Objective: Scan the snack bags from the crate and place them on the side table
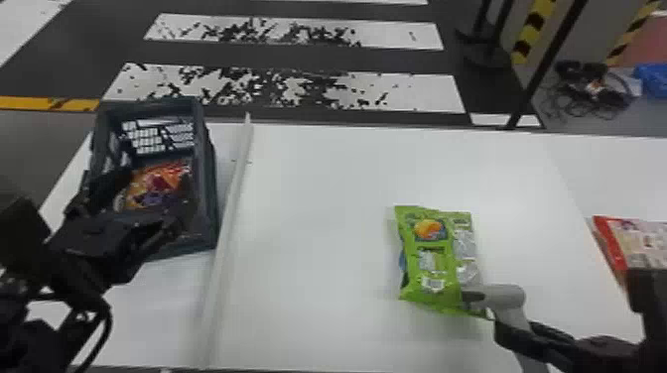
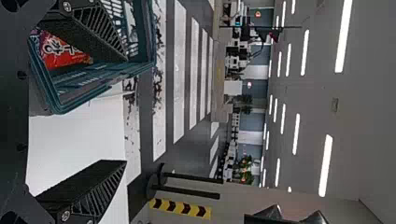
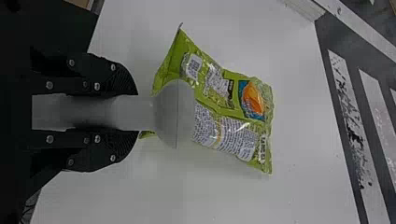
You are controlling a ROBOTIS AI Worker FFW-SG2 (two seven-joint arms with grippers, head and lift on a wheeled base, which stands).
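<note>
- Left gripper (image 1: pixel 153 199): spread, its two fingers well apart at the near part of the dark crate (image 1: pixel 210 178), nothing pinched between them
- In the left wrist view one finger (image 2: pixel 95 32) reaches over the crate and the other (image 2: pixel 88 186) stands outside its wall
- Red-orange snack bag (image 1: pixel 161 181): inside the crate, just beside the left gripper's finger over the crate; whether the two touch I can't tell
- Right gripper (image 1: pixel 516 328): pinching the handle of the grey scanner (image 1: pixel 506 296), a finger on either side of it
- Green snack bag (image 1: pixel 434 263): lying flat on the white table (image 1: pixel 317 238), right of the middle, ahead of the right gripper and outside its grip
- The scanner's head overlaps the green bag's near right corner in the head view; contact between them I can't make out
- Red and white snack bag (image 1: pixel 640 240): on the side table (image 1: pixel 615 173) at the right, farther right than the green one and just beyond a dark part of the right arm
- White raised strip (image 1: pixel 226 233): running near to far between the crate and the green bag
</note>
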